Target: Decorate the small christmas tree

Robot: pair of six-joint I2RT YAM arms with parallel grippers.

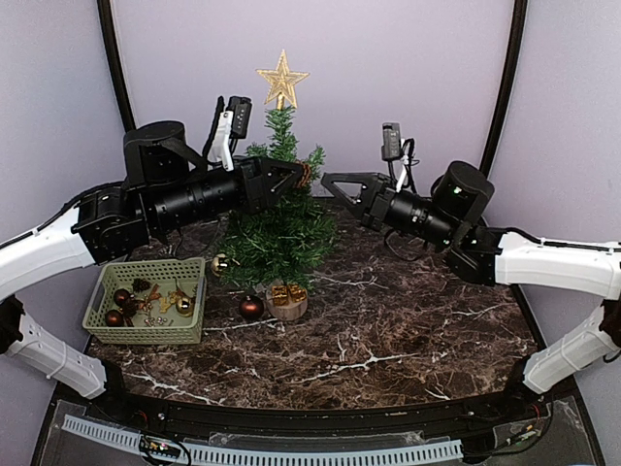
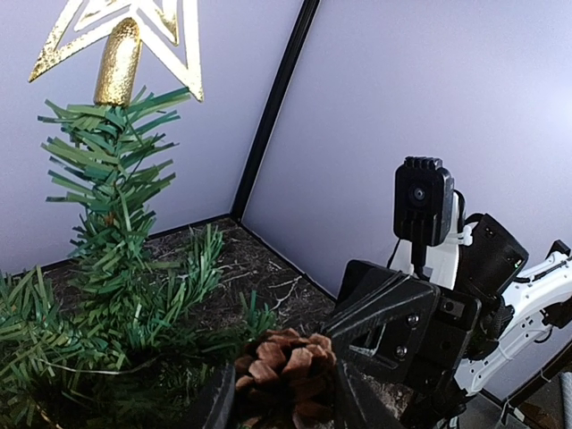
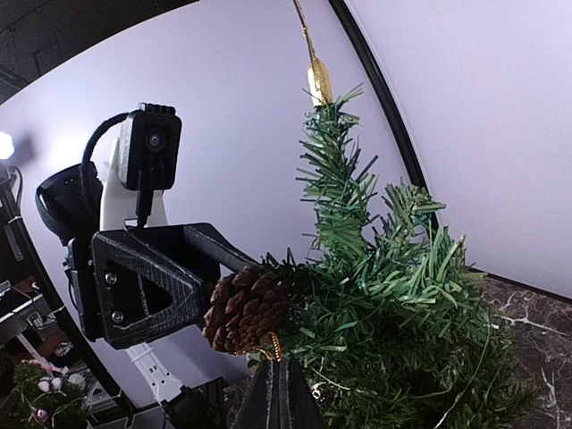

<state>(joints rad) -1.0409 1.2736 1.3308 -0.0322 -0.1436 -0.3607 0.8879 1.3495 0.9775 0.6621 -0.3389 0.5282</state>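
The left gripper (image 1: 291, 178) grasps a pine cone (image 3: 246, 308) high in the small christmas tree (image 1: 281, 228), left of centre about midway between the worktop's (image 1: 408, 320) near and far edges. The right gripper (image 1: 330, 181), clenched, sits beside the cone's gold loop (image 3: 271, 344); hook that loop over a branch tip before releasing

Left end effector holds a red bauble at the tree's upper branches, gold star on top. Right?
No. The left end effector holds a pine cone, not a bauble, at the small christmas tree's upper branches, gold star on top; left wrist view shows it.
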